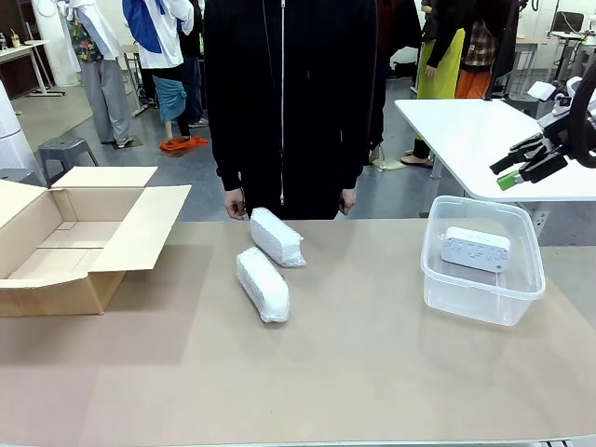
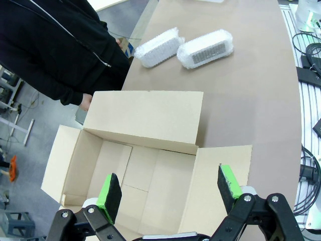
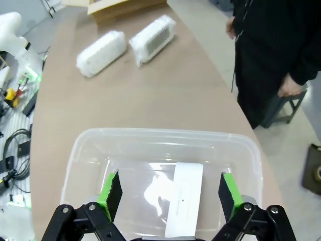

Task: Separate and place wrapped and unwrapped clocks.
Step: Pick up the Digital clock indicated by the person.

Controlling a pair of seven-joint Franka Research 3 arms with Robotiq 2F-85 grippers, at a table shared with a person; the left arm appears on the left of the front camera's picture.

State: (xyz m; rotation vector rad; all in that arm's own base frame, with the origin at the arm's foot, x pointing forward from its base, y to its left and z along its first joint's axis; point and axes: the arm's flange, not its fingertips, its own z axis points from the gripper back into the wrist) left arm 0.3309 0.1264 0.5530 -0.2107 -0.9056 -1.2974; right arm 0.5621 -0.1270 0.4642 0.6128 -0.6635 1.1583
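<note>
I am holding my left hand (image 2: 168,186) released, its fingers spread wide and gripping nothing, above the open cardboard box (image 2: 145,118) that is sitting at the left edge of the counter (image 1: 372,372). My right hand (image 3: 169,185) is hanging just as released and empty over the clear plastic tub (image 3: 75,150) near the counter's right edge. The unwrapped clock (image 1: 476,249) is lying flat inside that tub. The farther wrapped clock (image 1: 277,237) is lying at the middle of the counter's far edge, right in front of the person (image 1: 284,93). The nearer wrapped clock (image 1: 263,284) is lying just beside it, on my side.
</note>
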